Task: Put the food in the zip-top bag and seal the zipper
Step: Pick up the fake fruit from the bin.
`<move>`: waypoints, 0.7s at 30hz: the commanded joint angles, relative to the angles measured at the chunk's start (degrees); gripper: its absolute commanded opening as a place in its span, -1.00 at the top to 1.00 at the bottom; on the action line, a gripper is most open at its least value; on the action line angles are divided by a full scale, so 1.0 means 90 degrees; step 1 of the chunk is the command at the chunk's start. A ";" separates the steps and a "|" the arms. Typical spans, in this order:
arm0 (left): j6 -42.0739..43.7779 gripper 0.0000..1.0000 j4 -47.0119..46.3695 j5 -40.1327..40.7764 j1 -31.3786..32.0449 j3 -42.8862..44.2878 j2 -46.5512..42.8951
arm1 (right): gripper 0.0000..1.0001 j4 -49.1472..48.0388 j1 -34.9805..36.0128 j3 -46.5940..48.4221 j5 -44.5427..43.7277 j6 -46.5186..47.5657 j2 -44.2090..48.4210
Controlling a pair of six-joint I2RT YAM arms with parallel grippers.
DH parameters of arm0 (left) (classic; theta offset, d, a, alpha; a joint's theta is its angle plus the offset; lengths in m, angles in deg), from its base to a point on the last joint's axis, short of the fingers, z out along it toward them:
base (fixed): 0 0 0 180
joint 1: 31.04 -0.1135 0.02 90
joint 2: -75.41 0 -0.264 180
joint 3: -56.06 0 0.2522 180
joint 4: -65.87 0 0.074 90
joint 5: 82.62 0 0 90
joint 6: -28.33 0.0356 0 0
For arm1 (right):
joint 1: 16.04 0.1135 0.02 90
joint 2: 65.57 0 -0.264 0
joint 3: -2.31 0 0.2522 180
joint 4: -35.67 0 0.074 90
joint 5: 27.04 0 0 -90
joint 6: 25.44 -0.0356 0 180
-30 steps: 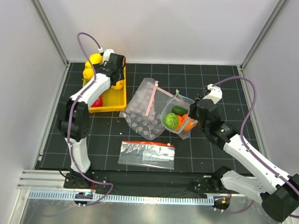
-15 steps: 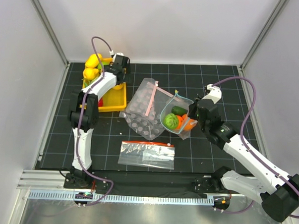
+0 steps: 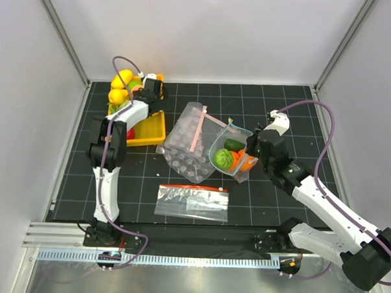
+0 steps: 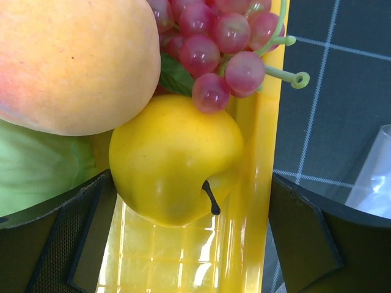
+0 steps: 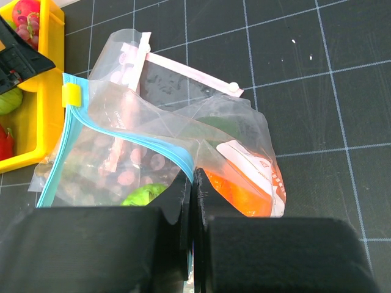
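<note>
Top external view showed the zip-top bag (image 3: 223,137) just right of a dotted bag (image 3: 185,149), crinkled and clear, its mouth gaping, with green and orange food (image 3: 225,159) inside. Its teal zipper (image 5: 125,139) ran from a yellow slider (image 5: 71,94) to the right gripper (image 5: 192,183), whose jaws were pinched together on the bag's rim. The left gripper (image 4: 186,235) hung with jaws spread wide over a yellow apple (image 4: 174,159) in the yellow tray (image 4: 256,152).
</note>
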 commanded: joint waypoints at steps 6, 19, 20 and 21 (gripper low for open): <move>-0.0473 -0.99 -0.1017 -0.1379 -0.0195 -0.0579 -0.0604 | 0.98 -0.0304 -0.0018 0.0129 -0.0024 -0.0074 0.0105; -0.0092 -0.99 -0.0559 -0.1067 -0.0195 -0.0589 -0.1228 | 0.98 -0.0304 -0.0018 0.0138 -0.0024 -0.0064 0.0144; -0.0082 -0.99 -0.0559 -0.1077 -0.0195 -0.0618 -0.1277 | 0.98 -0.0294 -0.0018 0.0139 -0.0024 -0.0074 0.0144; -0.0063 -0.99 -0.0550 -0.1202 -0.0186 -0.0648 -0.1336 | 0.98 -0.0294 -0.0028 0.0129 -0.0034 -0.0064 0.0144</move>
